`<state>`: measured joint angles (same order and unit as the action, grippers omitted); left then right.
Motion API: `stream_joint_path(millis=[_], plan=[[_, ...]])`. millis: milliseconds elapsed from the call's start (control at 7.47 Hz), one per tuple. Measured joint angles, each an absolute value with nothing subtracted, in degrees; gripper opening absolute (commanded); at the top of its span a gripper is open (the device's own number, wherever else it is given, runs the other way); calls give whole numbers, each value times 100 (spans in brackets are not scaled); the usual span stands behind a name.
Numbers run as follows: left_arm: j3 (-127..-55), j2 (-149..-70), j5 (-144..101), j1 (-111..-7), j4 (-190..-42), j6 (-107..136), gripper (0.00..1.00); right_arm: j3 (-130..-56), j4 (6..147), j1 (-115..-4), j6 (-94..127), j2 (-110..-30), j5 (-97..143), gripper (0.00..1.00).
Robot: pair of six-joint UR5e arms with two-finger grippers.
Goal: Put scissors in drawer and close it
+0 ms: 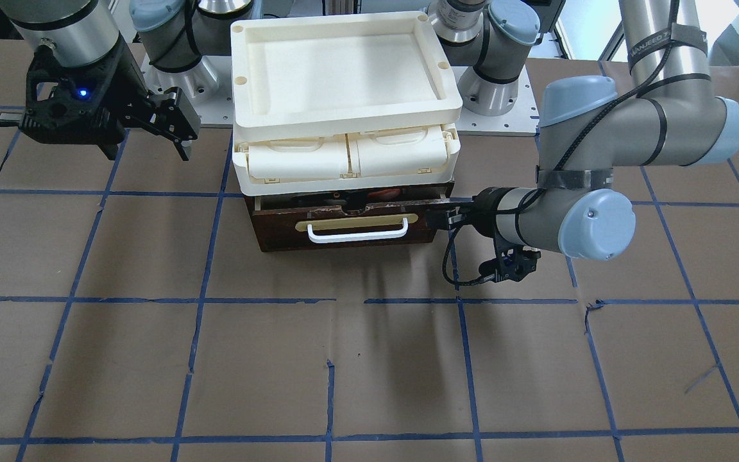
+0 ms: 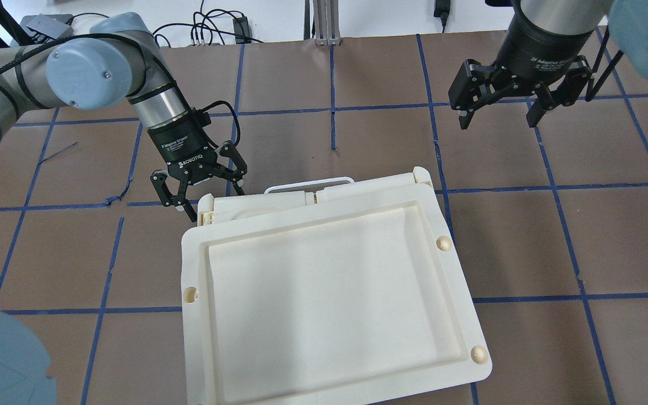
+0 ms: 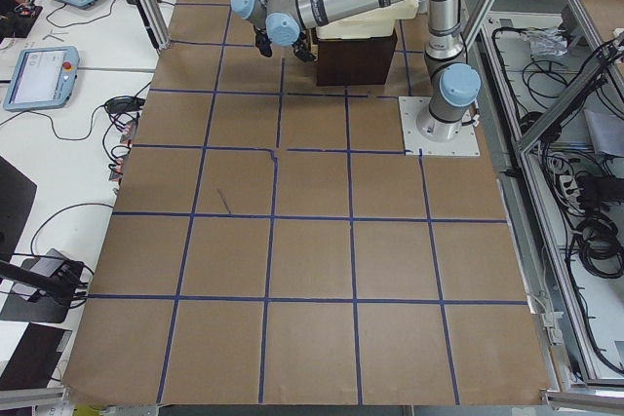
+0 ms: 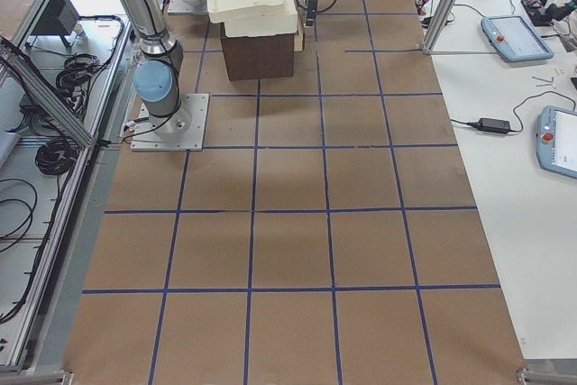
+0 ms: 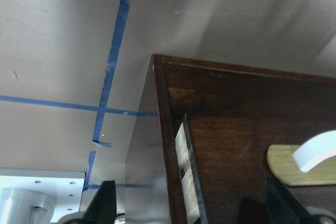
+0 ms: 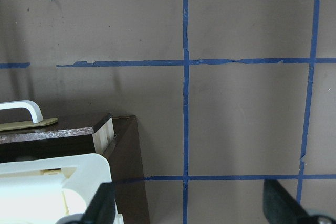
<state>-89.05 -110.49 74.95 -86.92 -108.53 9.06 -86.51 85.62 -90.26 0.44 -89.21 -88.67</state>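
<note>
Drawer (image 1: 344, 226) slightly ajar, your left hand (image 2: 216, 203) at its end
Both hands have fingers spread apart; your right hand (image 2: 497, 125) hangs well away, over the worktop (image 1: 151, 359)

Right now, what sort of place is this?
Probably a robotics lab work cell: a table gridded in blue tape, teach pendants on a side bench, and aluminium framing around it.

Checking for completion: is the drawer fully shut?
No, the drawer sits partly pulled out, a gap showing behind its dark front.
</note>
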Motion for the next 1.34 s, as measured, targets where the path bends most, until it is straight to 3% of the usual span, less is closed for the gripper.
stream_joint_path(millis=[803, 1339], plan=[[-9001, -11033, 7474, -8692, -10926, 831, 100, -8657, 8562, -9018, 9, -8921, -8838, 100], [-8775, -10531, 7711, -8677, -9106, 727, 100, -8636, 8541, -9031, 0, -8936, -8900, 100]])
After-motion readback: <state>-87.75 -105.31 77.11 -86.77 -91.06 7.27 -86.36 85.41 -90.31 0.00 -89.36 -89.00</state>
